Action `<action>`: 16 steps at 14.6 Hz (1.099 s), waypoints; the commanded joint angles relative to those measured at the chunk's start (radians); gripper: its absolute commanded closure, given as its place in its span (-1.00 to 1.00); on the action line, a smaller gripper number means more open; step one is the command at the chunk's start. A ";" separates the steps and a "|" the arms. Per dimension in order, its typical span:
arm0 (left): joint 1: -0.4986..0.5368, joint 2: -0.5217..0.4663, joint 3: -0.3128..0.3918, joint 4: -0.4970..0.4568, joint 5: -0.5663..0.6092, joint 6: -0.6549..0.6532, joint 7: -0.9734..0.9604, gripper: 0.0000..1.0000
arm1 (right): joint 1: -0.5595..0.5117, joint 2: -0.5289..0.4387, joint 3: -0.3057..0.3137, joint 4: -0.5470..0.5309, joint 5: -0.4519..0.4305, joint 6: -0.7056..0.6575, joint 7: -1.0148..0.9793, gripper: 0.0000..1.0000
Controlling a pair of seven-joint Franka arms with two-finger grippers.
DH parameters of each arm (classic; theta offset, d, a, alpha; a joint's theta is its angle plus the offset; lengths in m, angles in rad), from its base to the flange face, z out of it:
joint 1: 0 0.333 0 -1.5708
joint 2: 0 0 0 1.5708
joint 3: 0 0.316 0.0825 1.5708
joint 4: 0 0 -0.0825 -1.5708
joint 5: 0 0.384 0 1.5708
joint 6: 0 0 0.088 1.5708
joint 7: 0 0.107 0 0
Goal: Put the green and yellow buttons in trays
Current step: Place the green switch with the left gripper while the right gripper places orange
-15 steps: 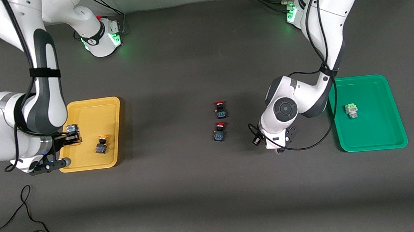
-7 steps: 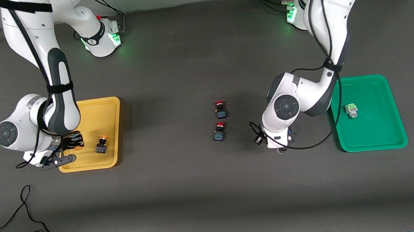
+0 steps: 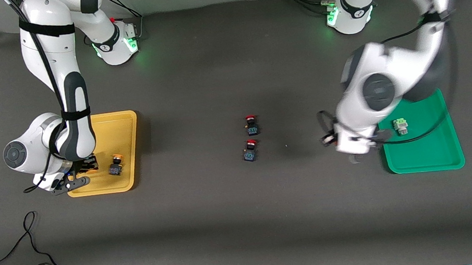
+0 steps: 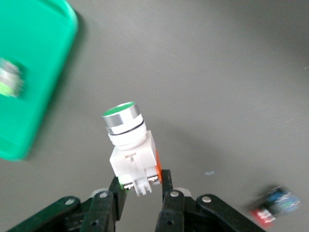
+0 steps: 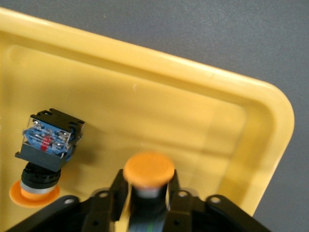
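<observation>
Dark grey bench [image 3: 210, 223]; yellow tray [image 3: 124, 131] toward the right arm's end, green tray [image 3: 438, 159] toward the left arm's end.

Right hand [image 5: 147, 203]: low over the yellow tray, at the corner nearest the front camera and the bench end. Fingers [image 5: 118, 191] opening around a yellow-capped button [image 5: 148, 170]. Second yellow-capped button [image 3: 115, 165] lying on its side in the tray, just beside the hand, at about 3 o'clock from it in the front view.

Left hand [image 4: 142, 198]: over bare bench just beside the green tray's edge, roughly at 9 o'clock from the tray centre in the front view. Fingers [image 4: 166, 193] clamped on the whitish body of a green-capped button [image 4: 129, 150], cap pointing away from the wrist. Whitish, green-marked button [image 3: 400, 125] resting in the green tray.

Two red-capped buttons [image 3: 251, 124] [image 3: 250, 150] mid-bench, one nearer the front camera than the other. Loose black cable [image 3: 34, 259] at the right arm's end.
</observation>
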 commanded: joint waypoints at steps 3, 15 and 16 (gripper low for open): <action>0.320 -0.052 -0.005 -0.041 0.081 -0.060 0.577 1.00 | 0.007 -0.069 -0.019 0.010 0.028 -0.048 -0.009 -0.27; 0.561 0.233 -0.007 -0.164 0.104 0.218 1.035 1.00 | 0.171 -0.133 -0.495 0.592 -0.115 -0.793 0.328 0.06; 0.574 0.239 -0.007 -0.164 0.104 0.218 1.035 1.00 | 0.166 -0.130 -0.524 0.646 -0.136 -0.851 0.333 0.05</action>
